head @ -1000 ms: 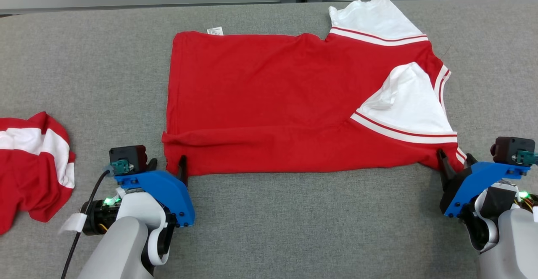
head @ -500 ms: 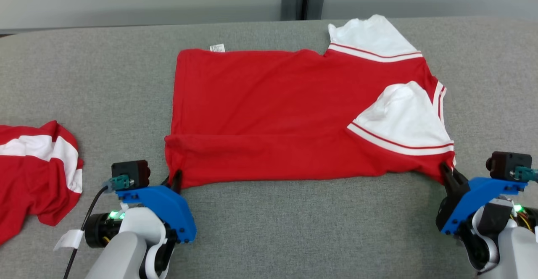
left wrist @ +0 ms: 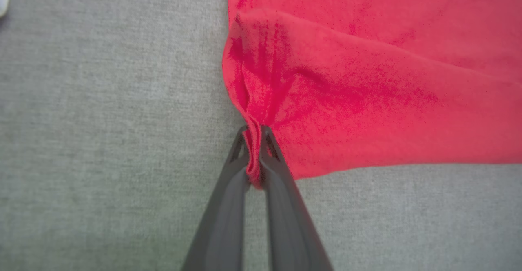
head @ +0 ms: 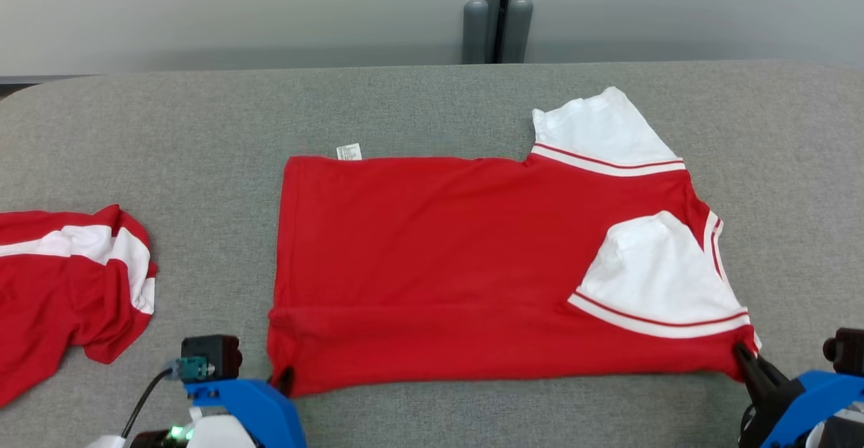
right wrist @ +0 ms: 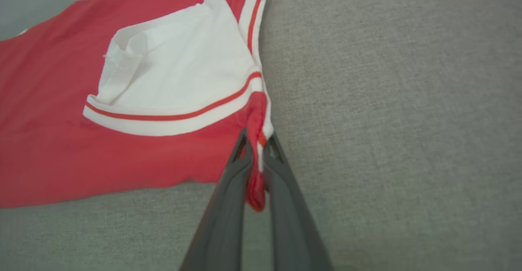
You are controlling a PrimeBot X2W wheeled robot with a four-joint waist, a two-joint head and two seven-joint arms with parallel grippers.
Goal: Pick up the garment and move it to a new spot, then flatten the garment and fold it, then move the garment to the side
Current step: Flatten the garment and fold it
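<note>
A: At bench left edge?
B: Crumpled red-and-white garment.
A: Then left gripper?
B: Pinched tight on near-left corner of red T-shirt, spread flat mid-bench.
A: And right gripper?
B: Pinching near-right corner, just beside folded-over white sleeve.

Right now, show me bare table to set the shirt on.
Bare: grey table right of the red shirt, behind it, and between it and the crumpled garment. Crowded: its near corners, held by left tool and right tool.
</note>
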